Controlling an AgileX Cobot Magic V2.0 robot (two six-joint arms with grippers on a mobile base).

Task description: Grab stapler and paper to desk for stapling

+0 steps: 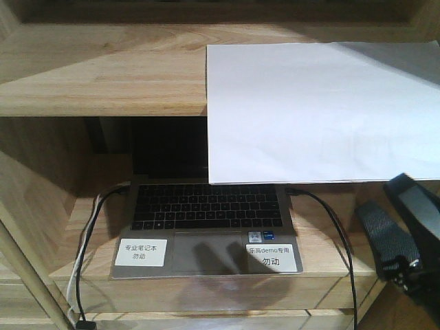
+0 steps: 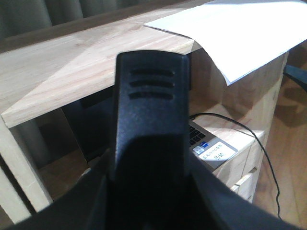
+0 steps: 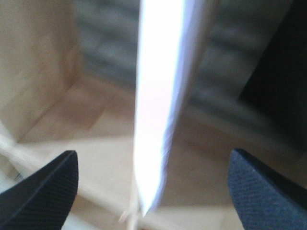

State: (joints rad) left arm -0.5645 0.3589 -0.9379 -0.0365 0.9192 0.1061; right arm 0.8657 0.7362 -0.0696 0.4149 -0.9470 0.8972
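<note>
The paper [image 1: 320,110] is a blank white sheet lying on the top board of the wooden shelf unit, its front part hanging past the edge. It also shows in the left wrist view [image 2: 240,33]. My right gripper [image 1: 402,227] is open, low at the right, just below the sheet's front right corner. In the right wrist view the sheet [image 3: 156,110] stands edge-on and blurred between the spread fingertips [image 3: 45,191] of the right gripper [image 3: 153,194], not touched. My left gripper [image 2: 151,196] is shut on the black stapler [image 2: 151,110], which fills its view. The desk is out of view.
An open laptop [image 1: 206,227] with two white labels sits in the shelf's lower bay, under the hanging sheet. Black cables [image 1: 337,234] run from its right and left sides down over the shelf front. The shelf's top board [image 1: 103,75] lies left of the sheet.
</note>
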